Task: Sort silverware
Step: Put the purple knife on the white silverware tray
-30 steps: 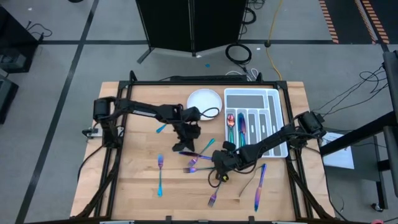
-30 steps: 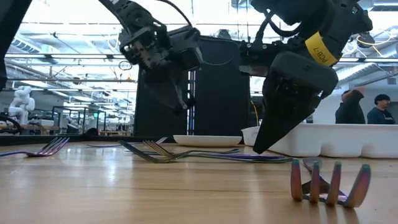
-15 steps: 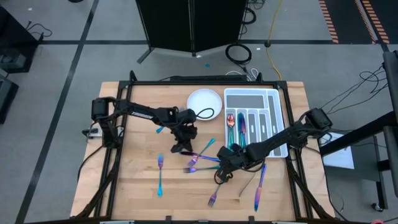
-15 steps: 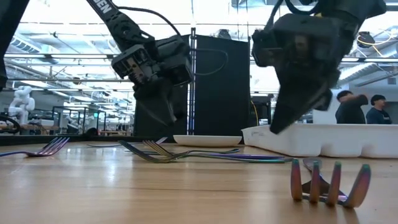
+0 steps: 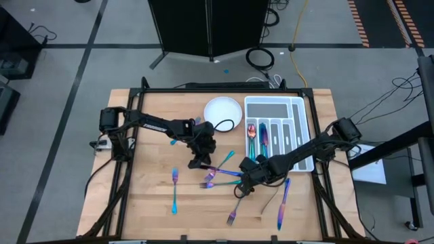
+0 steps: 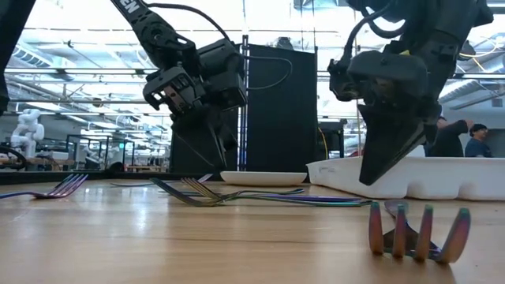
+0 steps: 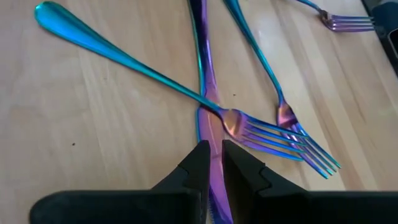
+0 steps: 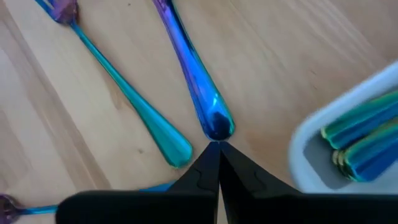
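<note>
No fully readable text, labels, brands or nos. showing anywhere right now. In the low view a small light marking is sitting on the left arm's upper link (image 6: 131, 8), cut off, with only the last letters "EN" readable.
</note>
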